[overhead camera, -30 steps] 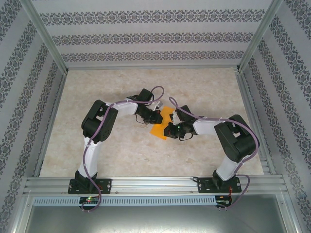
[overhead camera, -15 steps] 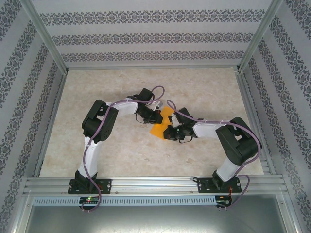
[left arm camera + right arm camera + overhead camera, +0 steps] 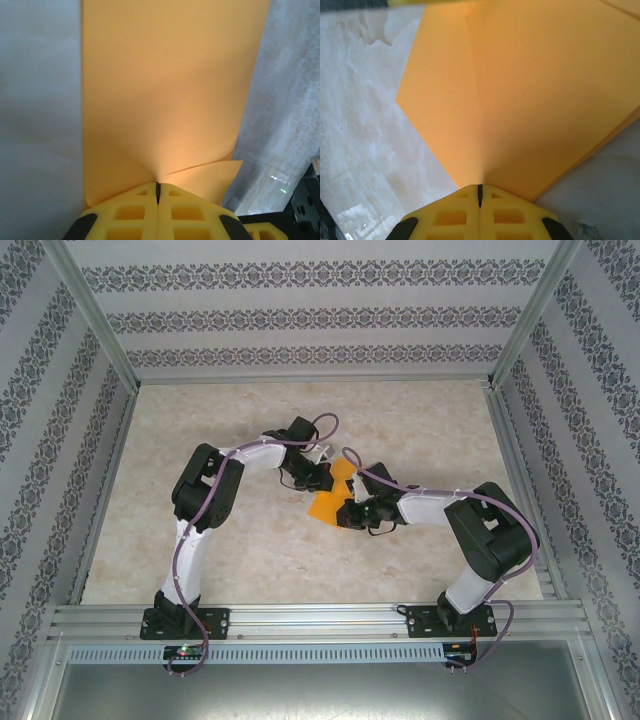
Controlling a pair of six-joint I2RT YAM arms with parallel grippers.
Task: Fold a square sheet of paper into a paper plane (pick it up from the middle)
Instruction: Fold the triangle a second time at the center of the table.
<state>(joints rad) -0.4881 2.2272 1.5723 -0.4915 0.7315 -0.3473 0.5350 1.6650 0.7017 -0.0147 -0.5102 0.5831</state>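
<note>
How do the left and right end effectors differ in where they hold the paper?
The left end effector pinches the paper at its far side, beside a small flap; the right end effector pinches its near side, on a crease. Both are shut on it.

Square sheet of paper (image 3: 334, 496): thin, bright orange, partly folded, near the middle of the table (image 3: 200, 540) between my two arms. My left gripper (image 3: 158, 192) pinches one edge, where a small flap curls up. My right gripper (image 3: 480, 192) pinches the opposite side, at the foot of a straight crease.
</note>
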